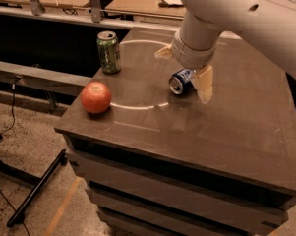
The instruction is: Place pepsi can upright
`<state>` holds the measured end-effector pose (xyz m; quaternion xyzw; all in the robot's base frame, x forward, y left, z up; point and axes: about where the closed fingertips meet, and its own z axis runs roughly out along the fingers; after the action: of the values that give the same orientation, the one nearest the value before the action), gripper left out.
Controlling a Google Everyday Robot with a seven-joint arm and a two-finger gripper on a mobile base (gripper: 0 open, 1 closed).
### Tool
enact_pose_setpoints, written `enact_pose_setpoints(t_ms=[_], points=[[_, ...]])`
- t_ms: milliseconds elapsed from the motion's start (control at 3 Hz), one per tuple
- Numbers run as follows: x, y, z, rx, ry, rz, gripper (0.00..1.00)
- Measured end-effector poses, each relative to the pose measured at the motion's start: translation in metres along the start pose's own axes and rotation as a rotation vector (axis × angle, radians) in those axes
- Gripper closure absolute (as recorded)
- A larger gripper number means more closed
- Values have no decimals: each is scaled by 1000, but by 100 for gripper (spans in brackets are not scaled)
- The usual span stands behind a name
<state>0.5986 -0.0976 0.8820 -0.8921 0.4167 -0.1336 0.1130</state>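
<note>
The pepsi can (179, 82) is dark blue with a silver rim. It lies on its side on the dark table (226, 132), its end facing the front left. My gripper (184, 69) hangs from the large white arm, directly above the can. It is open: one cream finger (163, 53) is behind and to the left of the can, the other finger (204, 84) is at its right. The arm hides the far part of the can.
A green can (108, 52) stands upright at the table's back left. A red apple (96, 97) sits near the left front edge. A thin white ring (137, 105) of light is reflected in the tabletop. Rails and a wooden surface lie behind the table.
</note>
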Motion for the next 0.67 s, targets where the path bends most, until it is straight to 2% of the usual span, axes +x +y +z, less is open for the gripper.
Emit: enact_pose_setpoints(t_ms=[333,667], points=[[-5,-8,12,-42,-28,-36,0],[-5,-8,12,-42,-28,-36,0]])
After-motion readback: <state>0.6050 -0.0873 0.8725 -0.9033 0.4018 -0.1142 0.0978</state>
